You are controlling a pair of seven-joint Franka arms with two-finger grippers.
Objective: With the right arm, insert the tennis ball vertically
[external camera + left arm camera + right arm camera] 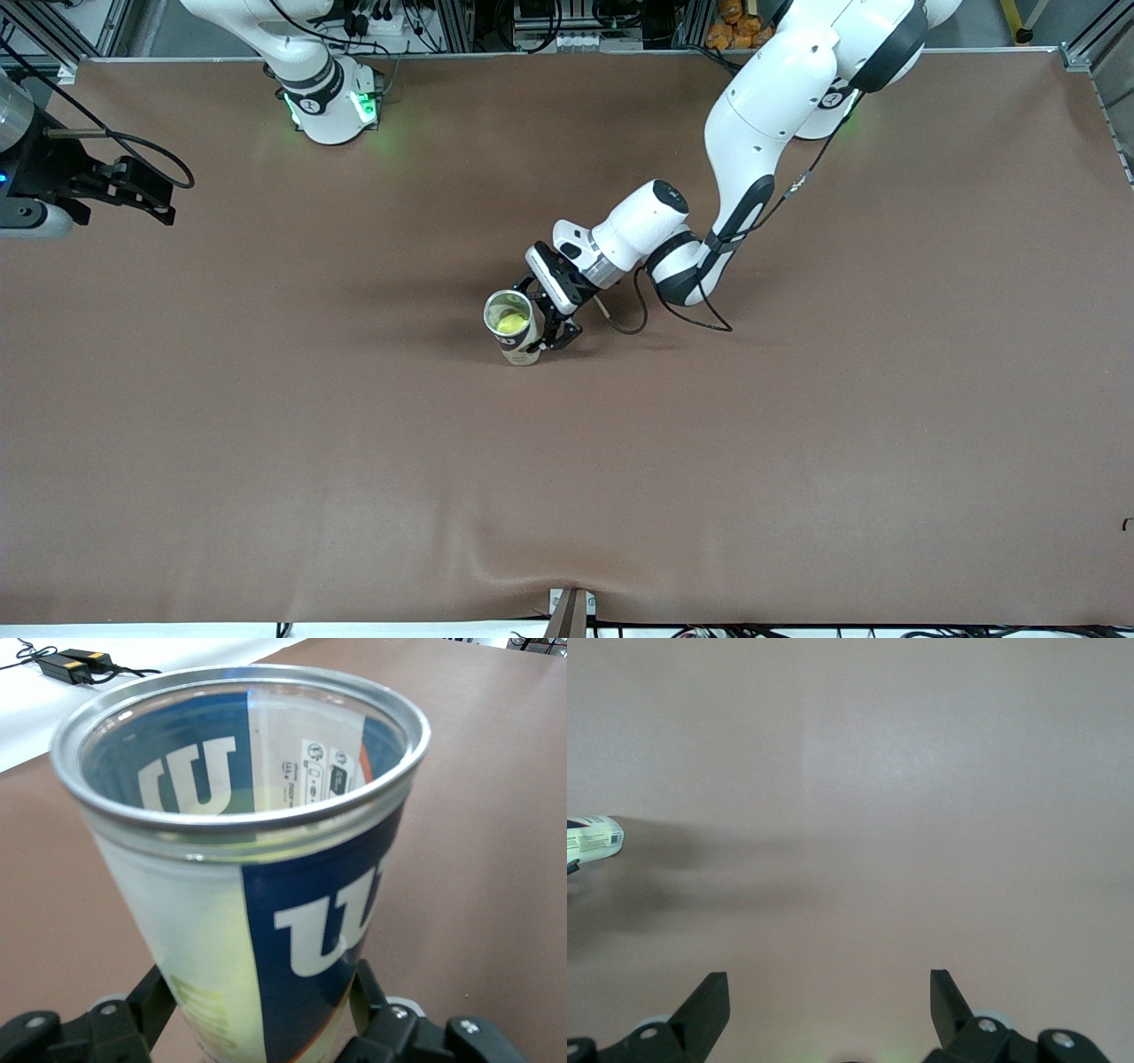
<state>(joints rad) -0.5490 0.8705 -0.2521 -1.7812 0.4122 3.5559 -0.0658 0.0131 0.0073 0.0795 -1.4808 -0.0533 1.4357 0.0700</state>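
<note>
A clear tennis ball can (514, 326) with a blue printed label stands upright near the middle of the brown table (354, 461), its metal-rimmed mouth open to the top. A yellow-green tennis ball (508, 322) sits inside it, visible through the mouth in the front view. The left gripper (551, 321) is at the can's 3 o'clock side in that view, and its two black fingers (155, 1005) are clamped on the can's lower wall, one on each side. The right arm (310, 62) waits at its own end of the table; the right gripper (146, 202) sits at about 10 o'clock from the can, well apart from it, over bare table, with its jaws spread wide and nothing between them.
</note>
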